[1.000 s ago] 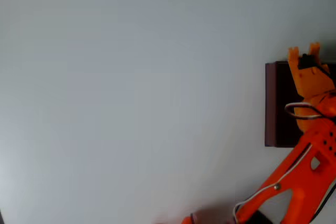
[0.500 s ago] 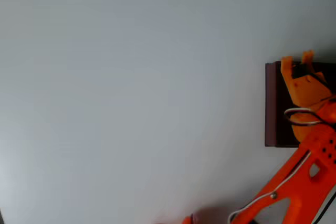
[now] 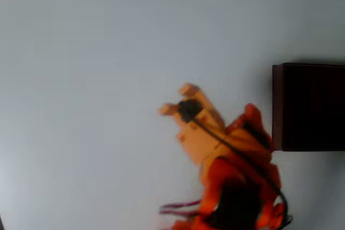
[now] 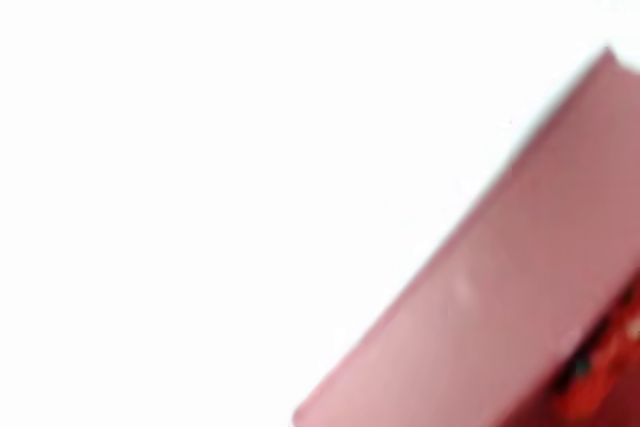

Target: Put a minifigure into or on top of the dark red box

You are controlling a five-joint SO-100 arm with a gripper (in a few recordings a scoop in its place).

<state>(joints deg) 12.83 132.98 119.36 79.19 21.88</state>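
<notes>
The hand [image 3: 173, 99] (blurred) hangs well left of the dark red box [image 3: 277, 106].

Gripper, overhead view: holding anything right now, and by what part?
Nothing seen in it. The gripper is blurred over bare table, left of the dark red box; its fingers look spread with no figure between them.

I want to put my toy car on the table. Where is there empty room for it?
In the overhead view, the white table is bare across its whole left and top, up to the blurred orange gripper. It is crowded at the lower right, between the arm and the dark red box at the right edge.
</notes>
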